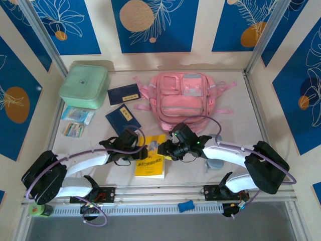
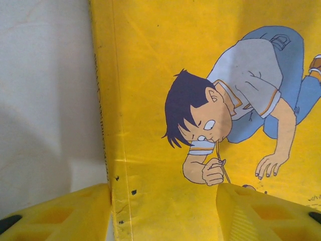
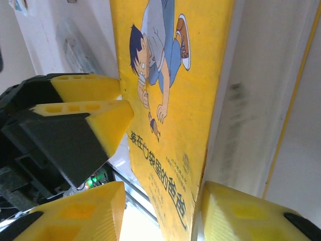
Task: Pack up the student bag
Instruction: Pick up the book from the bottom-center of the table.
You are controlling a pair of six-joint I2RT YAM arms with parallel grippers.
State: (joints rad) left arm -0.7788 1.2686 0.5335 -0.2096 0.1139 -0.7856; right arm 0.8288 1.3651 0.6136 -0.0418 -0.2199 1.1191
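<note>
I have both claws half-wide on the yellow book [image 1: 150, 161]. My left claw [image 2: 161, 193] straddles the spine and my right claw [image 3: 163, 203] the far end, nothing pinched yet. Risks: the flat book may skid, and the crowded claws may clash. The pink bag [image 1: 183, 100] lies far-centre on the pale surface [image 1: 235, 130], with blue leaf-print walls around.

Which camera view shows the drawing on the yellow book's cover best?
The left wrist view: the yellow book lies close and face-on, so the drawn boy is sharp. The right wrist view shows the book slanted, the boy smaller. The top external view shows the book small, the drawing unreadable.
</note>
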